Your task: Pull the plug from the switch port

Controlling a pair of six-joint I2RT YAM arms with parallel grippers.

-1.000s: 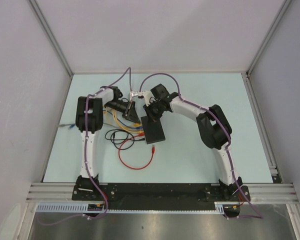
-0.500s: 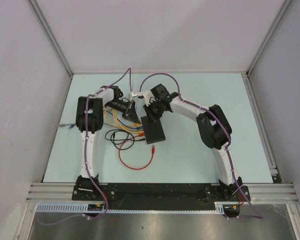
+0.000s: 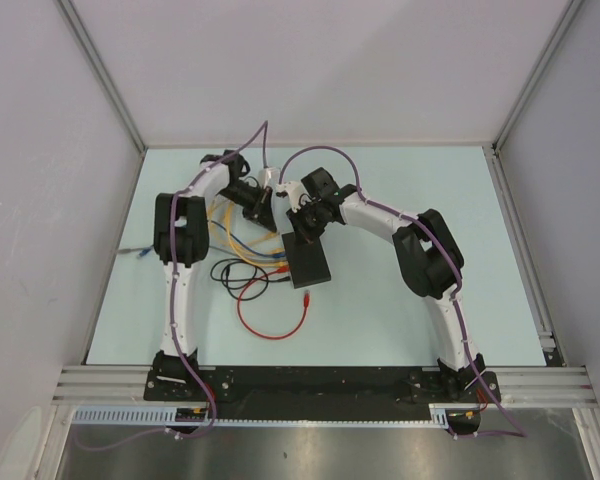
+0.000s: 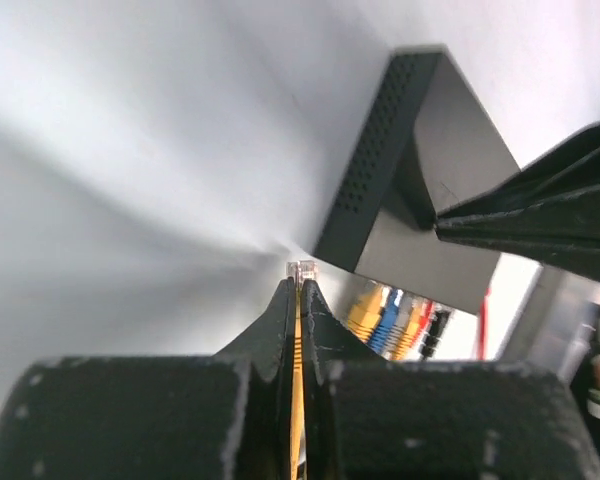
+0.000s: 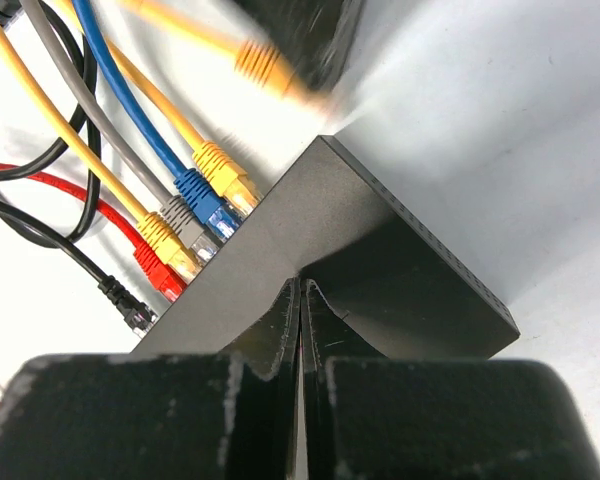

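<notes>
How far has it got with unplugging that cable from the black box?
Looks done: one yellow plug is out, clear of the switch. In hand: the left gripper is shut on it, while the shut right gripper seems to hold the switch down. Left: probably just setting the plug down. Other plugs sit in their ports.
</notes>
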